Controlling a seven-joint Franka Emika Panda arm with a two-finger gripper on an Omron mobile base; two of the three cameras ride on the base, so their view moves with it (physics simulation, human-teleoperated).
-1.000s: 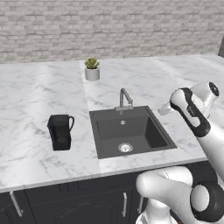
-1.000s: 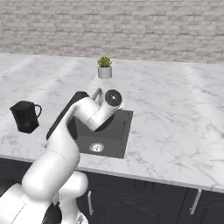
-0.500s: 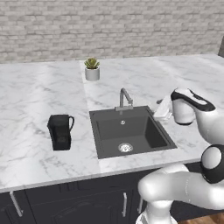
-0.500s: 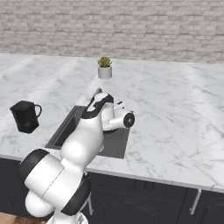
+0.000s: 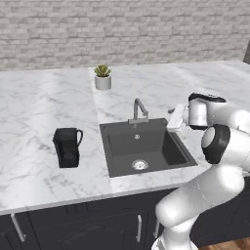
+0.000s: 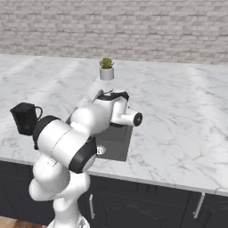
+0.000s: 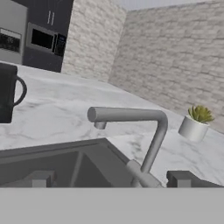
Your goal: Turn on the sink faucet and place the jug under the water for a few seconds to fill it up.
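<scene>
Gripper with jaws wide apart and holding nothing, aimed at the sink faucet, dry sink below, black jug standing on the counter to its left

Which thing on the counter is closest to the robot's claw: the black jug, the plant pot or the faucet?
The faucet. The claw hangs open just beside it, while the jug and plant pot stand farther off.

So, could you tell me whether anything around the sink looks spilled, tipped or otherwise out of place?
Nothing stands out. The jug stands upright on the counter left of the sink, the faucet is dry, and the potted plant sits upright behind.
</scene>
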